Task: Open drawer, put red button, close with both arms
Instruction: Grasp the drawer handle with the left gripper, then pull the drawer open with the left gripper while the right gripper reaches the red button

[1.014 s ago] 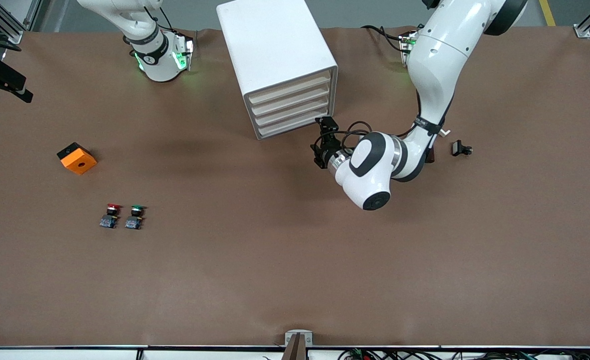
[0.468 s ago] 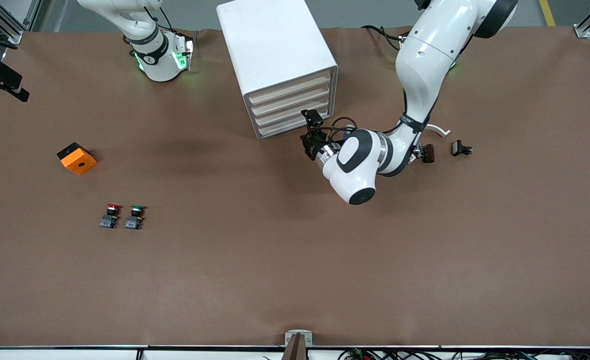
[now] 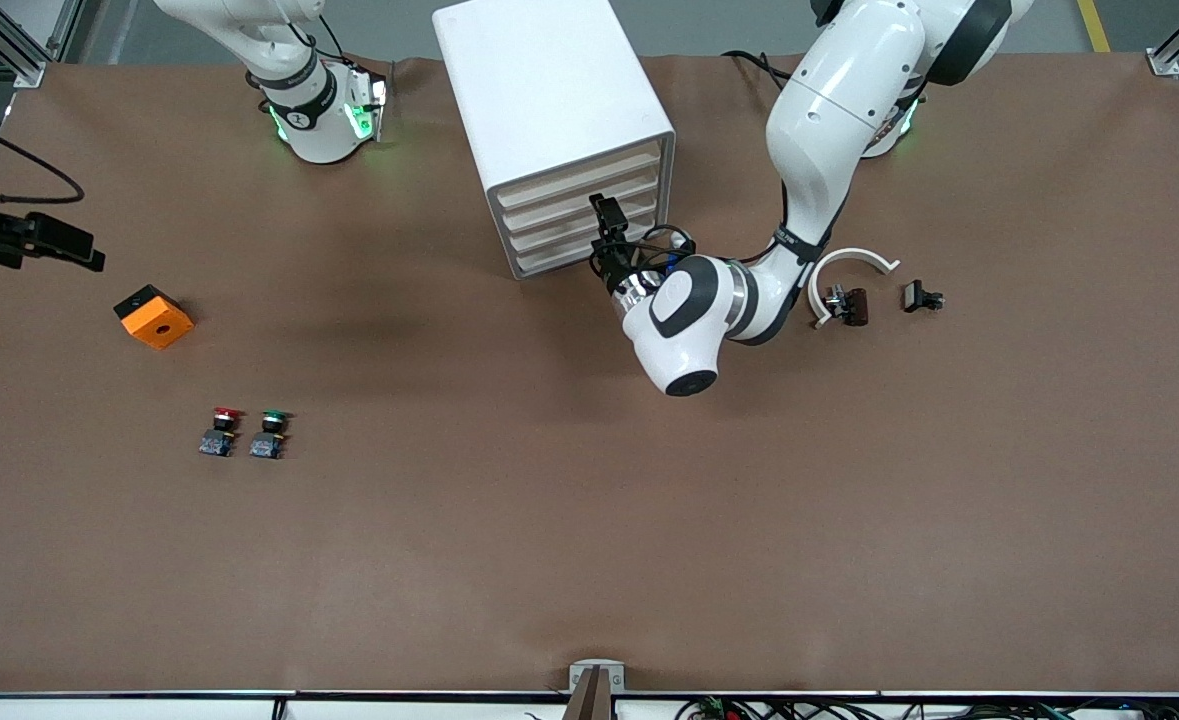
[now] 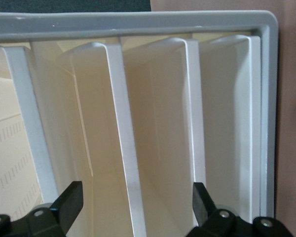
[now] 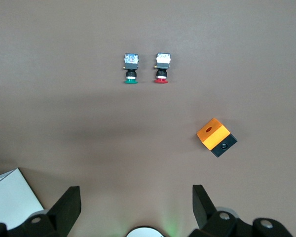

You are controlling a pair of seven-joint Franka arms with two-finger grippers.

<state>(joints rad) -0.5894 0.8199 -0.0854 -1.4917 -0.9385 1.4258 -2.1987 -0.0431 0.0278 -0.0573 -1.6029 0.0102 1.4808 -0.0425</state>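
Observation:
The white cabinet (image 3: 549,90) stands at the table's robot side, its four cream-fronted drawers (image 3: 581,215) all shut. My left gripper (image 3: 606,222) is right at the drawer fronts. In the left wrist view it (image 4: 135,190) is open, with a finger on each side of one middle drawer's front edge (image 4: 123,123). The red button (image 3: 221,430) lies on the table toward the right arm's end, beside the green-capped twin (image 3: 270,433). My right gripper (image 5: 135,192) is open and empty, held high over the table; the red button (image 5: 161,69) shows below it.
An orange box (image 3: 153,316) lies farther from the front camera than the buttons. A white curved piece (image 3: 849,262) and two small black parts (image 3: 846,303) (image 3: 921,297) lie beside the left arm's elbow. The right hand (image 3: 44,242) shows at the view's edge.
My left gripper has moved across to the cabinet and now reaches the drawer fronts. The right hand has shifted at the edge of the front view.

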